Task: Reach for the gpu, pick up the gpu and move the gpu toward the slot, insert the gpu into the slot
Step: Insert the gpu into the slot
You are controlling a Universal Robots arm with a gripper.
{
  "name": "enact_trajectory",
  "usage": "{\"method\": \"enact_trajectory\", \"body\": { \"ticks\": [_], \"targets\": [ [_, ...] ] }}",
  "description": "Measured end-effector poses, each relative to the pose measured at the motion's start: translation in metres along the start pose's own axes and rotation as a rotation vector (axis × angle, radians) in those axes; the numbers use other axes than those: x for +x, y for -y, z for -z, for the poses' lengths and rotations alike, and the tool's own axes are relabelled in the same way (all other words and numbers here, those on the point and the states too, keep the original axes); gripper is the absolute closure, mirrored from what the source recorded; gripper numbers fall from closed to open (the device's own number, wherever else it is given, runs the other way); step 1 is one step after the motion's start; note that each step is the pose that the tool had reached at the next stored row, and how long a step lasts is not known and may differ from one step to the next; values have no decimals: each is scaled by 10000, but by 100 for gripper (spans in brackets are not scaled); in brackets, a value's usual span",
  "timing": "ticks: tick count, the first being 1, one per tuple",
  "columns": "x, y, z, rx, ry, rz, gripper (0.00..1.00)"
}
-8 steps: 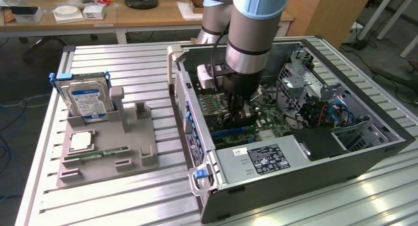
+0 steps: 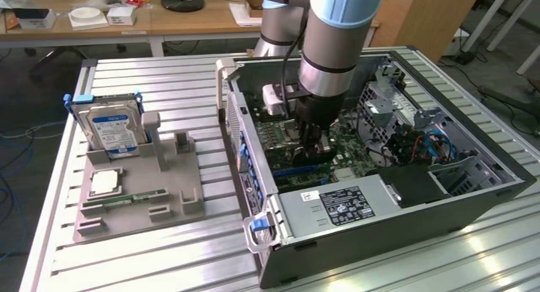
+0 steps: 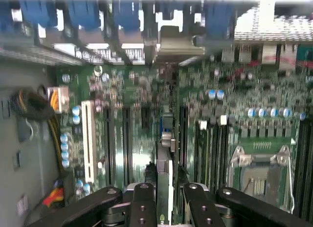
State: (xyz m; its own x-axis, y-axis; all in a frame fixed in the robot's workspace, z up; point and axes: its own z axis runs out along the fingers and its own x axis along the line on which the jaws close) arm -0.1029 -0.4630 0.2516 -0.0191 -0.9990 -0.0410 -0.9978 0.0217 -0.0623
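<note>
My gripper point(image 2: 310, 146) reaches down into the open computer case and is shut on the gpu point(image 2: 315, 156). The gpu is a green card with a dark fan, held on edge just over the green motherboard point(image 2: 355, 154). In the wrist view the gpu point(image 3: 165, 173) appears edge-on between the two black fingers point(image 3: 143, 205) of the gripper point(image 3: 168, 200), and its silver bracket point(image 3: 171, 43) points to the case's rear wall. The blue slot point(image 2: 294, 171) lies right beside the card's lower edge. A short blue piece of the slot point(image 3: 166, 125) lines up with the card. Whether the card touches the slot I cannot tell.
A silver processor socket point(image 3: 257, 173), black memory slots point(image 3: 208, 148) and a white connector point(image 3: 88, 139) flank the card. The power supply point(image 2: 337, 206) fills the case's near end. Outside, a grey fixture point(image 2: 139, 191) holds a hard drive point(image 2: 114, 129) and a memory stick point(image 2: 126, 198).
</note>
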Motion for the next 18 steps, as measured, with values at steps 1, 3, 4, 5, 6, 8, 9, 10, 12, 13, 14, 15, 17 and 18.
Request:
{"method": "enact_trajectory", "body": {
  "ticks": [1, 3, 4, 5, 6, 8, 9, 10, 12, 13, 14, 15, 17, 18],
  "targets": [
    [0, 16, -1, 0, -2, 1, 74],
    [1, 17, -1, -1, -2, 0, 74],
    [0, 17, -1, -1, -3, 0, 74],
    [0, 17, -1, -1, -3, 0, 74],
    [0, 18, -1, -1, -2, 0, 74],
    [0, 18, -1, -1, -2, 0, 74],
    [0, 18, -1, -1, -2, 1, 74],
    [1, 18, -1, -1, -2, 1, 74],
    [14, 19, -1, -1, -2, 2, 74],
    [21, 19, 0, -1, -3, 1, 74],
    [27, 19, 0, -1, -2, 1, 74],
    [32, 18, 0, -1, -2, 1, 74],
    [32, 18, 0, 0, -2, -1, 74],
    [33, 16, 0, -1, -2, 0, 74]
  ]
}}
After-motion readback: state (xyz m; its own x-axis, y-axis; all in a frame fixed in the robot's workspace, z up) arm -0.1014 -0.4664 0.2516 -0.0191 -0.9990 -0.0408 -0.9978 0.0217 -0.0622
